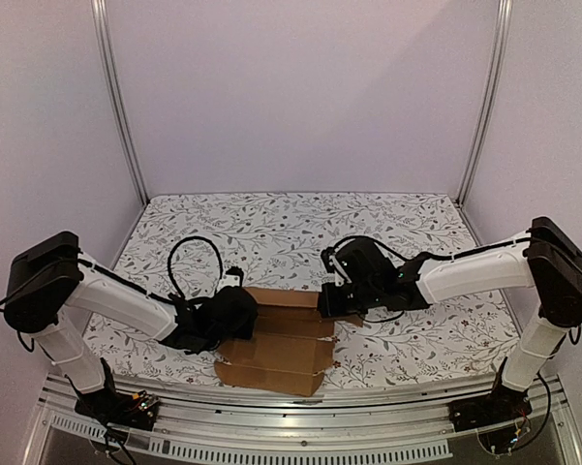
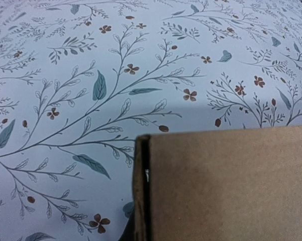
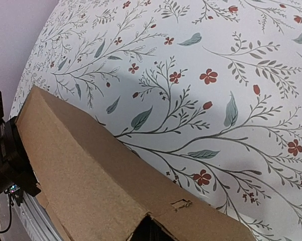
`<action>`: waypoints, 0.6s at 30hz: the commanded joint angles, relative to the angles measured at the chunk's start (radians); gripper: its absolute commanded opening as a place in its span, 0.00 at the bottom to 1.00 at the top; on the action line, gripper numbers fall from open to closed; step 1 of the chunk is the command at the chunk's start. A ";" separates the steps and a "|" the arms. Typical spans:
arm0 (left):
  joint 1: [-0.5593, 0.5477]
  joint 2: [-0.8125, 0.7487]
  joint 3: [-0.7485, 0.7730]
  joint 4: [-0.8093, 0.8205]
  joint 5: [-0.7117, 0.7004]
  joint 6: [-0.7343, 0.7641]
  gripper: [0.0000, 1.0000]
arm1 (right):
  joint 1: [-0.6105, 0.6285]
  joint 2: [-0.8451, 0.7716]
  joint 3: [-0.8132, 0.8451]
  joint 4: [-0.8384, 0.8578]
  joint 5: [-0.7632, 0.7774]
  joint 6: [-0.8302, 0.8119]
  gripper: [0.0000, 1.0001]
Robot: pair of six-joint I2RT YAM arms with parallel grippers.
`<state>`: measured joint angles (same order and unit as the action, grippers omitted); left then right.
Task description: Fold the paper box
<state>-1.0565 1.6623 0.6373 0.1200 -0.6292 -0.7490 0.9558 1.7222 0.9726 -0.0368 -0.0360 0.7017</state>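
Folding is partly complete. The paper box [image 1: 281,351] lies at the near centre of the table [image 1: 271,218], between the arms. End panels stand raised; the near flaps lie flat, so closure appears outstanding. The left gripper [image 1: 234,312], arm stretched low, is clenched on the left end. The right gripper [image 1: 335,300], forearm level, is clenched on the right panel.

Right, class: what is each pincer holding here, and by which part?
Both hold the cardboard box, it seems: the left pincer shut on its left side flap, the right pincer on its right side flap. Neither grip point shows clearly.
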 commanded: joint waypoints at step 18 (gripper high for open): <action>-0.001 -0.071 0.053 -0.033 0.270 -0.081 0.00 | 0.048 -0.089 -0.111 0.446 0.055 0.216 0.00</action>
<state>-1.0515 1.6199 0.6724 0.0517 -0.4858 -0.8337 0.9913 1.6997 0.8680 0.2859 0.0002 0.8959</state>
